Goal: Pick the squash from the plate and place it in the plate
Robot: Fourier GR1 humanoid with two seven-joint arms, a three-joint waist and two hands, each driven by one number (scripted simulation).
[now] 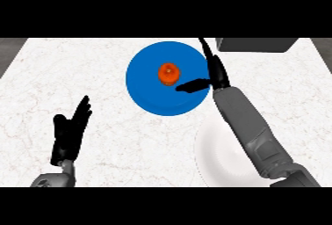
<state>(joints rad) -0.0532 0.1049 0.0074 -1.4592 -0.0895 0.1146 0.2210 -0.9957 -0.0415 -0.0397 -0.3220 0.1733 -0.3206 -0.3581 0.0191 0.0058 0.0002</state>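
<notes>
Nearest the robot, the left hand [70,132] rested open at the lower left of the marbled desk [117,145], fingers straight and holding nothing. To the right lay a white plate [217,151], partly covered by the right forearm crossing above it. Farther out, the right hand [206,79] was stretched over the rim of the blue plate [146,88], fingers extended and thumb pointing towards the squash [168,73], not yet closed on it. The squash sat near the middle of the blue plate, small, orange and rounded; it would likely be light, rigid and smooth-skinned, best pinched across its widest part. A dark grey box [256,44] stood at the far edge.
</notes>
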